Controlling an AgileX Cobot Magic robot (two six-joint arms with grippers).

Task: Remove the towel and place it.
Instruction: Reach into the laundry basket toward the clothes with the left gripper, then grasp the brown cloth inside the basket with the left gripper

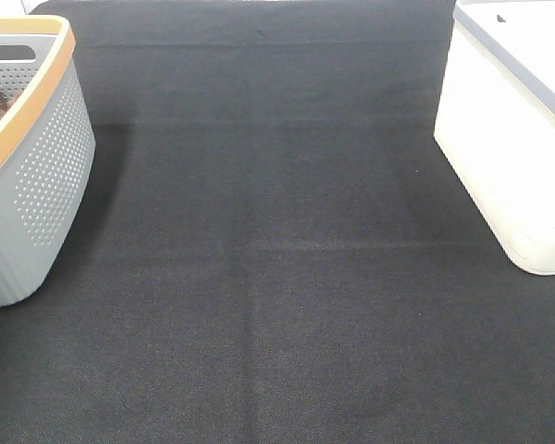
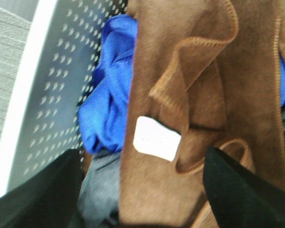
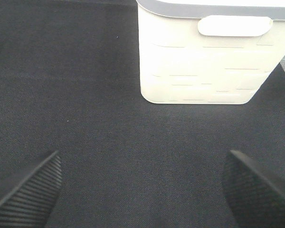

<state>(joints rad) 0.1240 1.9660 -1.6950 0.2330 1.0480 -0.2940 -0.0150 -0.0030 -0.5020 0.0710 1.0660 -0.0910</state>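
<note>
Two grippers with fingers apart and the towel [image 2: 199, 85] lying in the grey basket [image 1: 46, 176] at the left.

Nearest, the black mat [image 1: 277, 277] covers the table from the front edge back. On its left side stands the perforated basket with an orange rim. In the left wrist view, the left gripper [image 2: 143, 156] hangs over the basket's contents, jaws spread and gripping nothing. Below it the reddish-brown towel lies folded on itself, showing its stitched hem and white tag [image 2: 156, 138]. A blue cloth [image 2: 109, 95] and a grey cloth [image 2: 99, 190] lie beside it against the basket wall. The right gripper [image 3: 143, 156] hovers over bare mat, fingers wide and empty. Farther back on the right sits the white bin [image 1: 499, 157].
</note>
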